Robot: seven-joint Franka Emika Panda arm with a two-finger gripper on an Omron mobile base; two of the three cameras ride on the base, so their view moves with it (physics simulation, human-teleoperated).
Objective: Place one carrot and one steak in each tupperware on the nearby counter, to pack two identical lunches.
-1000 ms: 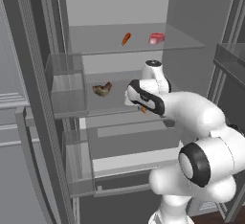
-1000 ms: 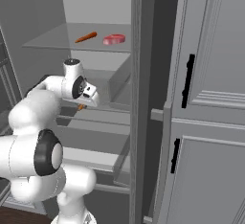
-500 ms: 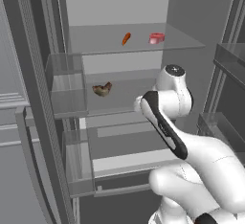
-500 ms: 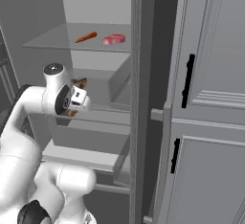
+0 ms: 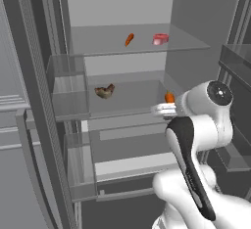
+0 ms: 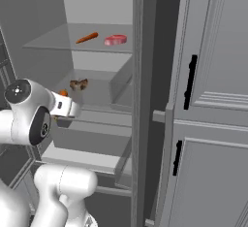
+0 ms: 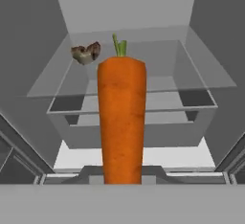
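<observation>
Fingers (image 7: 122, 180) pinch one carrot (image 7: 121, 117) by its lower body, stalk pointing up, outside the fridge shelf (image 5: 127, 106), probably for carrying to a lunch box.

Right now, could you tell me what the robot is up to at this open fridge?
The arm's end effector is shut on a carrot in front of the middle shelf. A dark brown steak lies on that shelf. On the top shelf are a second carrot and a pink steak. No food has been packed yet, as far as can be seen.
</observation>
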